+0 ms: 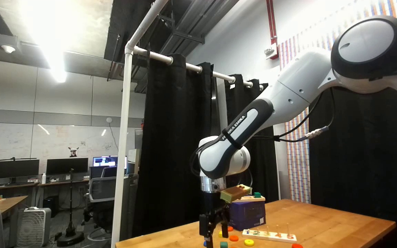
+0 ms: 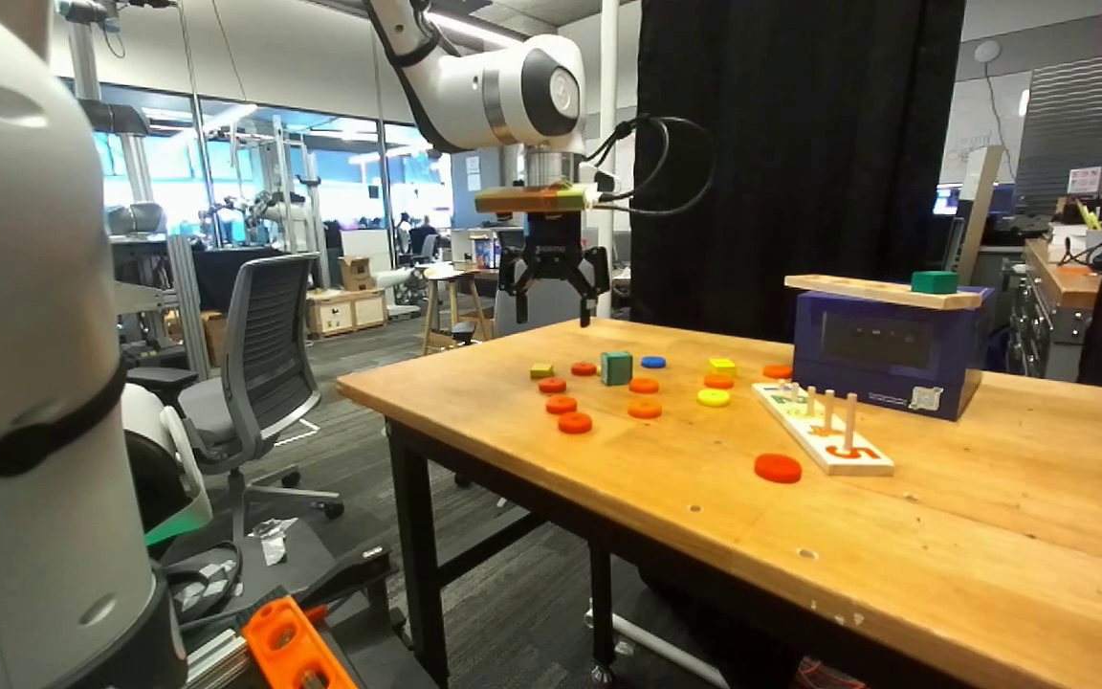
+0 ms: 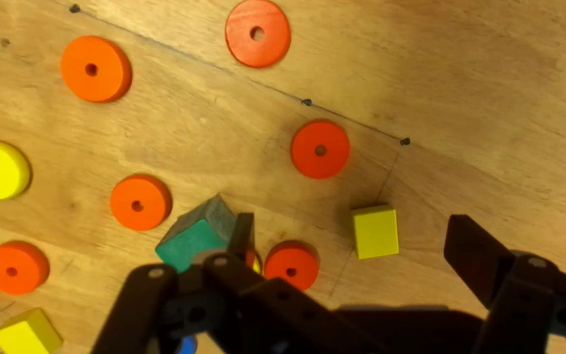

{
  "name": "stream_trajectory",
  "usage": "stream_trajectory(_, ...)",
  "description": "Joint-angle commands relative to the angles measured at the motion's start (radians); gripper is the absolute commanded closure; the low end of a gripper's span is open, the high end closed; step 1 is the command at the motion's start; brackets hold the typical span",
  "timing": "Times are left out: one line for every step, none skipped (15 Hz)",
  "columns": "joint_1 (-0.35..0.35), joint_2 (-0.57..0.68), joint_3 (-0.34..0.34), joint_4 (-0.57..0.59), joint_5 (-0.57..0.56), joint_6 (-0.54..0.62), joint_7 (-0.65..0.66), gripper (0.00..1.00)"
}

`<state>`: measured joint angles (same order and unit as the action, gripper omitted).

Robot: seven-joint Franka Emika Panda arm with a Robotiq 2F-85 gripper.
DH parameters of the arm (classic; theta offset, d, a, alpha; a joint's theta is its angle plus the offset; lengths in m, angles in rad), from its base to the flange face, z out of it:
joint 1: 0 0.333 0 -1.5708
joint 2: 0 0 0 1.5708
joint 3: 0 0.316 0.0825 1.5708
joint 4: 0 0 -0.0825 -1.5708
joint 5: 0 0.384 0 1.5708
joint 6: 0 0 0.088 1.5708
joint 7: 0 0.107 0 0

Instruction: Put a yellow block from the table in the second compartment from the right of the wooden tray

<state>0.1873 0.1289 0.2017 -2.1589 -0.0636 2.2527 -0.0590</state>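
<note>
The desk (image 2: pixel 1020 459) beneath me carries a yellow block (image 3: pixel 376 232) near red discs (image 3: pixel 313 161), and my empty fingers (image 3: pixel 474 260) hang spread wide above, presumably to straddle it before I lift it to the wooden tray (image 2: pixel 852 290) raised on the purple-blue box (image 2: pixel 881 383).

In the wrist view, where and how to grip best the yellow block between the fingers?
Probably from above, gripping the yellow block by its left and right faces in that view: boxy, it lies nearly square to the open gripper.
</note>
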Motion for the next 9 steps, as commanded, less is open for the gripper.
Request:
stream_trajectory(0.012,0.022,0.008,-0.012,0.003,0.060,-0.032,0.00)
stream_trajectory(0.013,0.027,0.010,-0.014,0.006,0.066,-0.038,0.00)
stream_trajectory(0.013,0.033,0.012,-0.019,0.009,0.078,-0.043,0.00)
stream_trajectory(0.013,0.039,0.012,-0.025,0.009,0.089,-0.050,0.00)
stream_trajectory(0.013,0.047,0.012,-0.026,0.007,0.099,-0.053,0.00)
stream_trajectory(0.012,0.056,0.011,-0.026,0.004,0.104,-0.056,0.00)
stream_trajectory(0.012,0.066,0.010,-0.022,0.001,0.109,-0.059,0.00)
stream_trajectory(0.011,0.077,0.010,-0.015,0.002,0.112,-0.066,0.00)
stream_trajectory(0.012,0.091,0.011,-0.005,0.002,0.114,-0.069,0.00)
